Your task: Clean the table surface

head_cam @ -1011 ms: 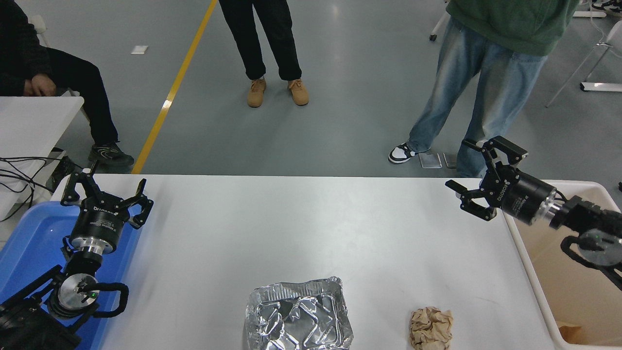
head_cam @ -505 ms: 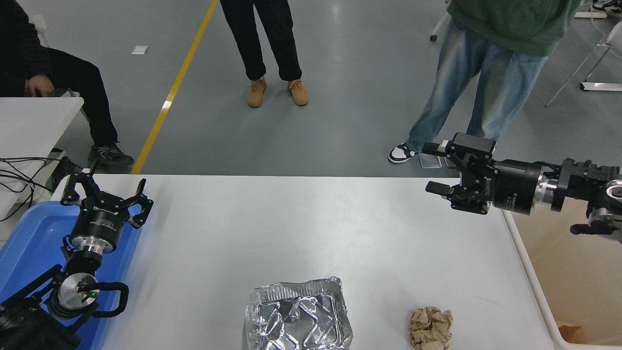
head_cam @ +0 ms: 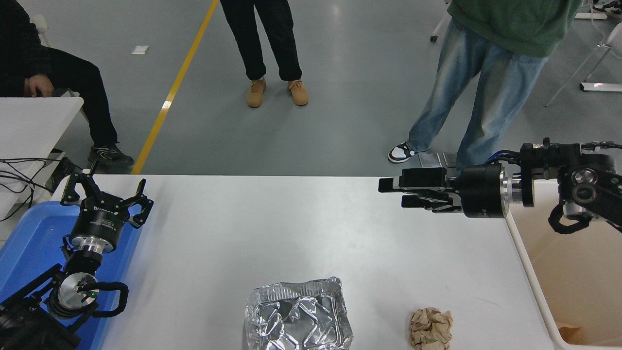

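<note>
Right gripper (head_cam: 391,193) swung leftward – fingers slightly parted, empty – hovering above table surface (head_cam: 272,228).

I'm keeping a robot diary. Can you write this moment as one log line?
right pincer: over table surface, far right, holding nothing | left pincer: parked over blue tray | foil tray, crumpled paper: untouched, near edge

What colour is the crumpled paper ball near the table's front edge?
Light brown, like kraft paper; the crumpled paper ball shows best in the head view, lying on the white table surface.
</note>
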